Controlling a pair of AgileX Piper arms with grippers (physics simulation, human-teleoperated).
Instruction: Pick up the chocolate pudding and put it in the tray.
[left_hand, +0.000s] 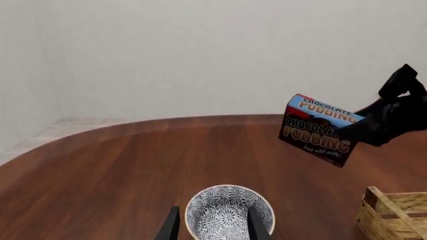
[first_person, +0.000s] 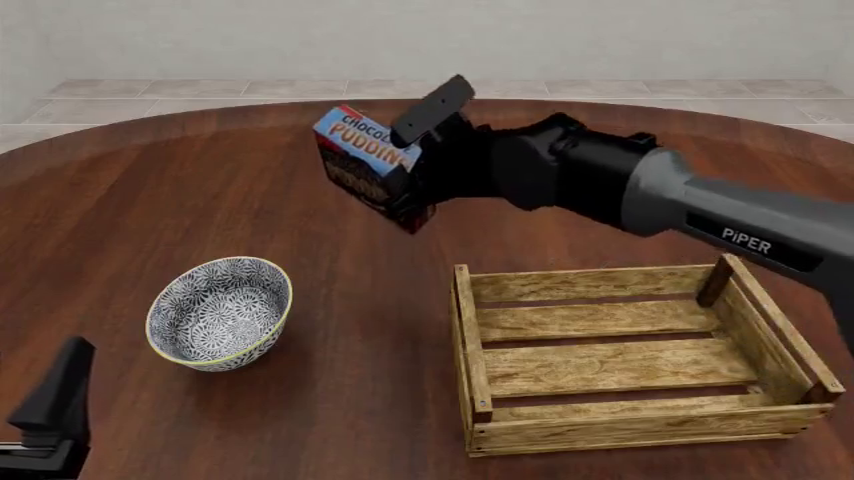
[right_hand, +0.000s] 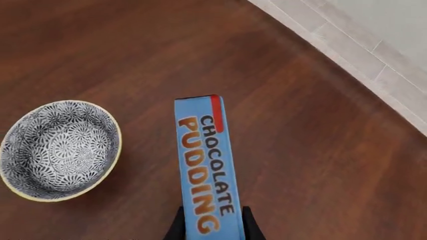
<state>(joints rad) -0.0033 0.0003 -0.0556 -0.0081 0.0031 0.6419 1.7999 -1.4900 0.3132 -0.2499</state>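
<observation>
The chocolate pudding (first_person: 360, 160) is a small carton with a light-blue top and a dark brown front. It hangs tilted in the air above the table, beyond the tray's far left corner. My right gripper (first_person: 411, 172) is shut on it, and in the right wrist view the two fingers clamp the carton (right_hand: 203, 175) at its near end. The tray (first_person: 601, 285) is a shallow wooden slat crate at the front right, holding nothing. My left gripper (left_hand: 213, 227) stays low at the near left, open, with nothing between its fingers. The left wrist view shows the carton (left_hand: 317, 130) held aloft.
A round blue-and-white patterned bowl (first_person: 220, 310) stands on the brown table left of the tray, in line with the left gripper's fingers. The tray's corner (left_hand: 393, 212) shows in the left wrist view. The table's far edge meets a pale tiled floor.
</observation>
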